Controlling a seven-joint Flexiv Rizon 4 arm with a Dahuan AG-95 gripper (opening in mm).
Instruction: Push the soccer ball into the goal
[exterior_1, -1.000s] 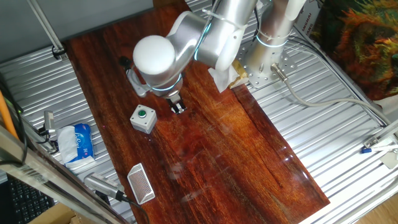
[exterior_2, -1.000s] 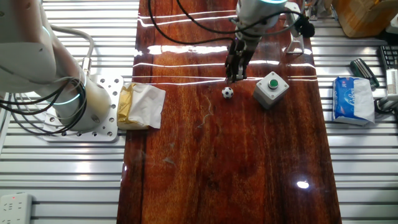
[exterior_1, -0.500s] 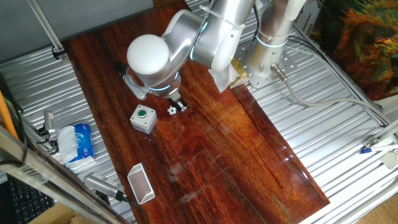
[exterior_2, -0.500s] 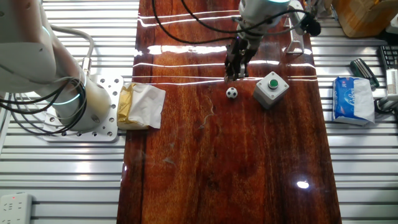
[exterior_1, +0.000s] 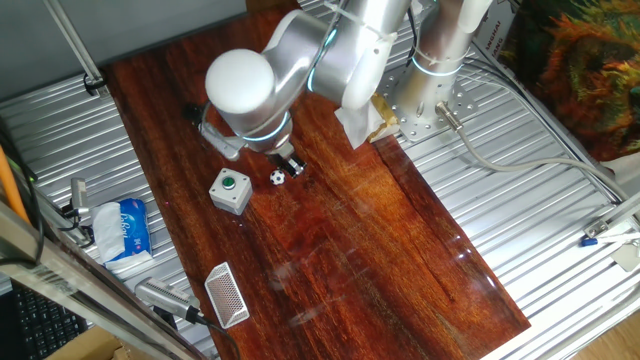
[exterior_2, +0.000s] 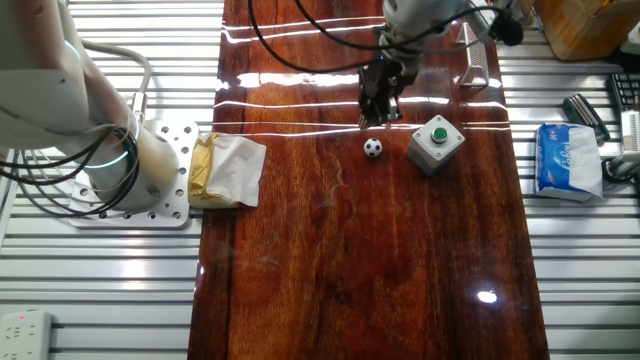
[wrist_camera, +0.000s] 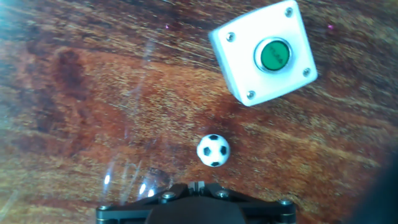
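Note:
The soccer ball (exterior_1: 277, 178) (exterior_2: 372, 148) (wrist_camera: 213, 150) is a tiny white ball with black patches, resting on the dark wooden board. My gripper (exterior_1: 291, 165) (exterior_2: 378, 118) (wrist_camera: 198, 185) hangs just behind the ball, a small gap away, with its fingers shut together and nothing between them. The goal (exterior_1: 226, 295), a small white frame with mesh, stands near the board's front left edge, well beyond the ball. It shows in both fixed views.
A grey box with a green button (exterior_1: 230, 190) (exterior_2: 436, 142) (wrist_camera: 263, 53) sits right beside the ball. A blue tissue pack (exterior_1: 125, 228) (exterior_2: 568, 160) lies off the board. A crumpled cloth (exterior_2: 228, 170) lies by the arm's base (exterior_2: 130, 170).
The ball rolled a little toward the button box about a second ago and now rests. The shut gripper has drawn back slightly from it.

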